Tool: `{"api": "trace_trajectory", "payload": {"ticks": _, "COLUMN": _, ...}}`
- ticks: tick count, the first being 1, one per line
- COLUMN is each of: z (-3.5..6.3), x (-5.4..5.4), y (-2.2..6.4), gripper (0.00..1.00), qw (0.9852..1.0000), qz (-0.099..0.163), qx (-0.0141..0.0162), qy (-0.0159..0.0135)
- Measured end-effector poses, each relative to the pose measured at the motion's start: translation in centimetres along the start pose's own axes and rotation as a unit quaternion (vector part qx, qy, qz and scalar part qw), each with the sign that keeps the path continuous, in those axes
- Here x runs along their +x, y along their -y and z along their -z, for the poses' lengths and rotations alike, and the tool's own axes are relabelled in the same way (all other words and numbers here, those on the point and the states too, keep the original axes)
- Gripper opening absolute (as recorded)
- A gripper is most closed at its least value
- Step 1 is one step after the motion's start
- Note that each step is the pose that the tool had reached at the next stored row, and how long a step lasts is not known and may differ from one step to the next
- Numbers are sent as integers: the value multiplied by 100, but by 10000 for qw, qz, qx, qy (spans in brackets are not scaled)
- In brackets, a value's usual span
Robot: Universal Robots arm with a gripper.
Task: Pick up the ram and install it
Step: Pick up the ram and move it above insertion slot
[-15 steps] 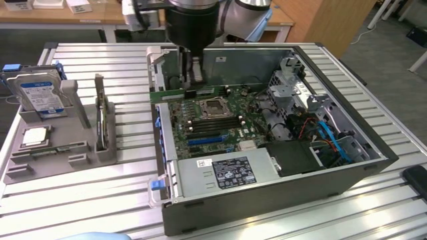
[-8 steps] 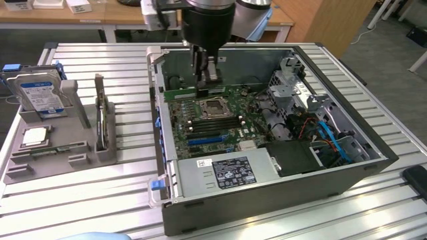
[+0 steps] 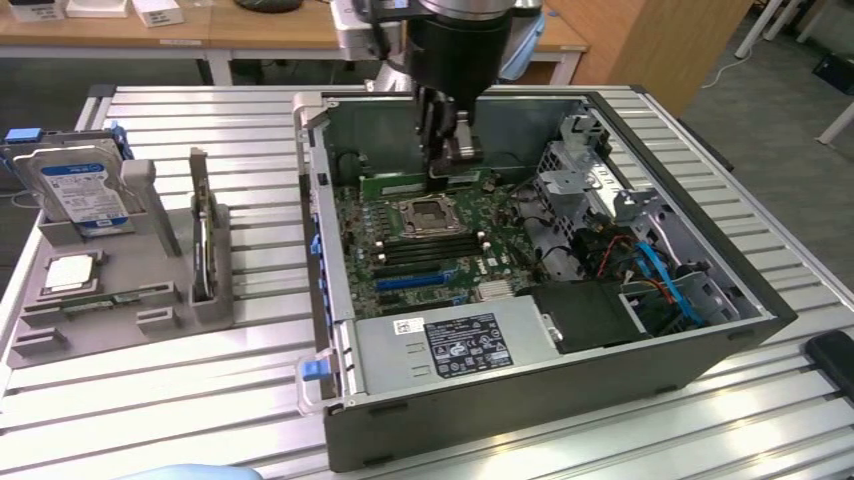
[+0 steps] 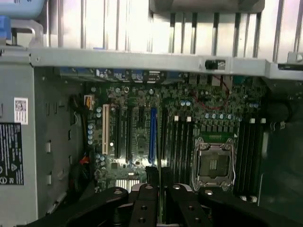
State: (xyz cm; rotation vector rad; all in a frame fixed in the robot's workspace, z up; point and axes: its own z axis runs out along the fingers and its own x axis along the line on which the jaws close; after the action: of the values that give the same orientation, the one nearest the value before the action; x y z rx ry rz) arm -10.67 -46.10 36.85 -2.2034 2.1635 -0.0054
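The gripper [image 3: 453, 165] hangs inside the open computer case [image 3: 534, 405], its fingers [image 4: 146, 201] drawn close together and clamped on the ram [image 3: 400, 184], which shows in the wrist view as a thin dark edge [image 4: 159, 182] running out from between the two pads. In the exterior view the green stick reaches from the fingertips toward that view's left, held on its long edge above the motherboard [image 3: 461, 265]; whether its lower edge touches a slot I cannot tell. Directly beneath the gripper [image 4: 161, 196] lie the black memory slots [image 4: 182, 142], running the same way as the held stick. The empty processor socket [image 4: 214, 163] sits just beside them, a little off to one side of the fingers, and a blue expansion slot [image 4: 152, 135] lies near on the other side. The grey power supply [image 3: 454, 345] with its label sits farther from the gripper, at the case's near corner in the exterior view. Well apart from the gripper, outside the case toward the exterior view's left, a grey holder tray [image 3: 147, 320] carries a hard drive [image 3: 83, 190] standing upright and a square silver processor chip [image 3: 70, 272] lying flat
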Motion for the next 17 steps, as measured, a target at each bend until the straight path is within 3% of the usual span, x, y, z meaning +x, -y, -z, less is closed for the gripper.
{"api": "trace_trajectory", "payload": {"ticks": 14, "z": -10, "x": 9, "y": 533, "gripper": 14, "qw": 10000, "qz": -1, "qx": 0, "qy": 8}}
{"api": "trace_trajectory", "payload": {"ticks": 17, "z": -11, "x": 12, "y": 593, "gripper": 14, "qw": 10000, "qz": 0, "qx": 0, "qy": 9}}
